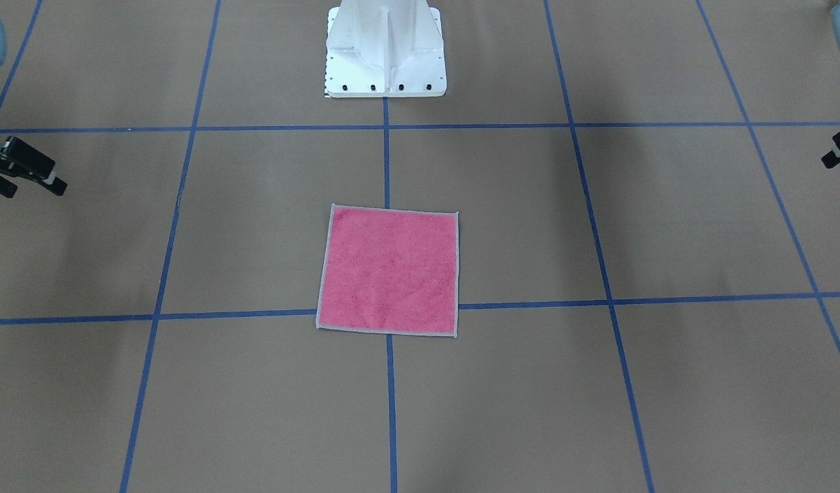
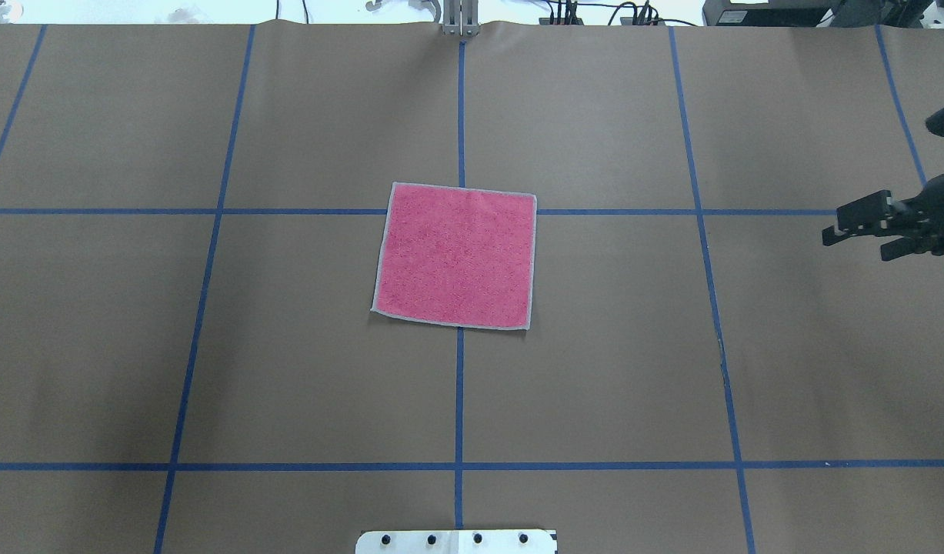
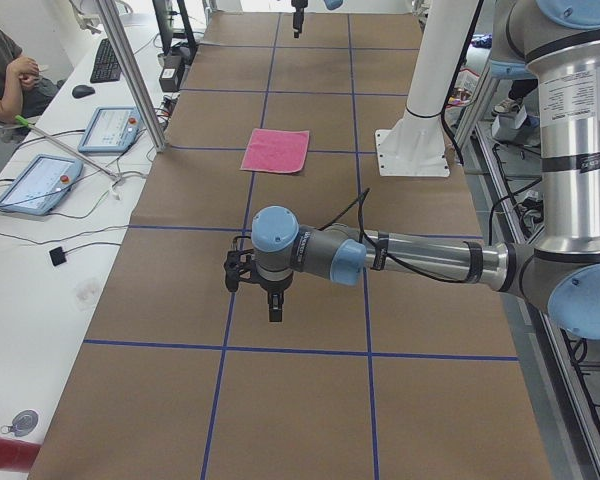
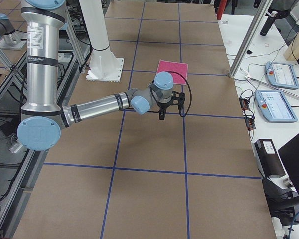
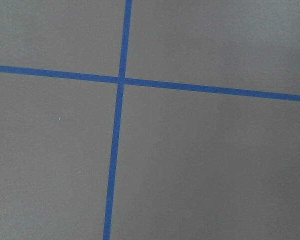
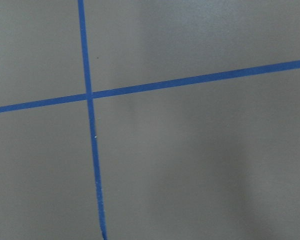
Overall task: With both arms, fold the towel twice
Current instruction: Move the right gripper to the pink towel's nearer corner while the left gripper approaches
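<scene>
Pink terry towel [image 2: 456, 255], spread flat and unfolded at the middle of the table [image 2: 302, 369], pink face up, light grey stitched edge showing all the way round. Set slightly askew to the blue tape grid [image 2: 133, 211], covering the crossing of the centre line and one cross line. Straight out from the white pedestal [image 1: 385, 55], with a stretch of bare brown paper between the two.

Right gripper [image 2: 856, 246], black and narrow, hanging over the paper far out on the robot's right side, well apart from the towel. Fingers parted — released and empty. In the right side view, at the end of the right arm [image 4: 99, 105], a silver-grey tube with light blue joint caps stretched low over the table, fingers pointing down.

Left gripper [image 3: 274, 308] hanging likewise on the opposite side, at the end of the left arm [image 3: 430, 262], pointing down over bare paper close to a tape line, also well apart from the towel. Only a sliver of it at the edge of the front-facing view — cannot tell whether released or clenched.

Both wrist views filled with brown paper and one crossing of blue tape each.

Beside the table in the left side view, a white bench [image 3: 40, 260] with two tablets [image 3: 35, 183] and a seated person's arm [image 3: 0, 70].
</scene>
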`<control>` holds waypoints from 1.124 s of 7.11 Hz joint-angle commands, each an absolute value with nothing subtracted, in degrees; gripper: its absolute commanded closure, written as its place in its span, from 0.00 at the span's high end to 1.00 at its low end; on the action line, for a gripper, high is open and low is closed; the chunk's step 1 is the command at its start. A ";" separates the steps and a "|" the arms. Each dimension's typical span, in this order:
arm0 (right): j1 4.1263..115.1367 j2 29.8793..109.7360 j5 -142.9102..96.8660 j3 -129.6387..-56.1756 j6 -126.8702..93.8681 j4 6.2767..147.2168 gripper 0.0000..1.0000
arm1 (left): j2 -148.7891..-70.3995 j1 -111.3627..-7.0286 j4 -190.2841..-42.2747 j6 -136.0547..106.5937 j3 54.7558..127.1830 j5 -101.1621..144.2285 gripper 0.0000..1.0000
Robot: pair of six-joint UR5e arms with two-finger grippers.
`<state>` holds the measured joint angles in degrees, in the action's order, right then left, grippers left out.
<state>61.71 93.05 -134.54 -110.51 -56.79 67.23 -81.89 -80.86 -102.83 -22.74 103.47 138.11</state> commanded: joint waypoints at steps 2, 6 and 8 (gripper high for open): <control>46.63 83.79 -123.79 -112.06 -84.19 67.15 1.00 | -89.60 -68.69 -112.93 -47.54 103.45 137.55 1.00; 26.58 72.97 -102.08 -109.43 -108.51 67.85 1.00 | -101.50 -54.61 -113.03 -74.22 103.01 134.31 1.00; 23.38 66.04 -98.09 -103.49 -117.98 67.85 0.98 | -104.67 -49.07 -112.94 -80.57 102.57 129.14 1.00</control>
<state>25.10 70.30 -100.14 -107.19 -111.94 67.84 -103.07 -52.21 -112.96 -76.91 102.71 132.20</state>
